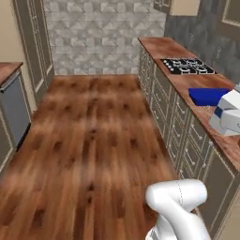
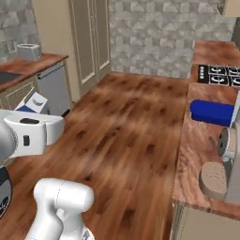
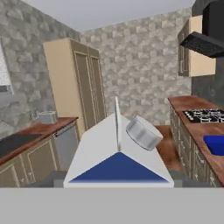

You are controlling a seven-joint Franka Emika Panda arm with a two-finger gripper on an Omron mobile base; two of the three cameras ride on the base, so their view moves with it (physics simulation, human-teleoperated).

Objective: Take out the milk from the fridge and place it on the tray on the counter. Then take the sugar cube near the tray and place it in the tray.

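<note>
We see our jaws gripping the small white gable-topped milk carton (image 3: 118, 153), well apart from the deep-blue rimmed tray (image 1: 206, 96) on the reddish-brown wood-grain counter (image 1: 185, 82).

A: What does the arm (image 1: 180, 206) look like?

B: Glossy white, built of rounded, tube-like segments. From the left base camera a fat cylinder ends in a smooth domed cap, with a faint seam line around it.

A: Any darker parts?

B: Yes. From the right base camera a blocky white link (image 2: 30, 133) carries a small dark rectangle on its side and a dark oval patch on top, and a dark joint (image 2: 3, 192) sits below it.
</note>
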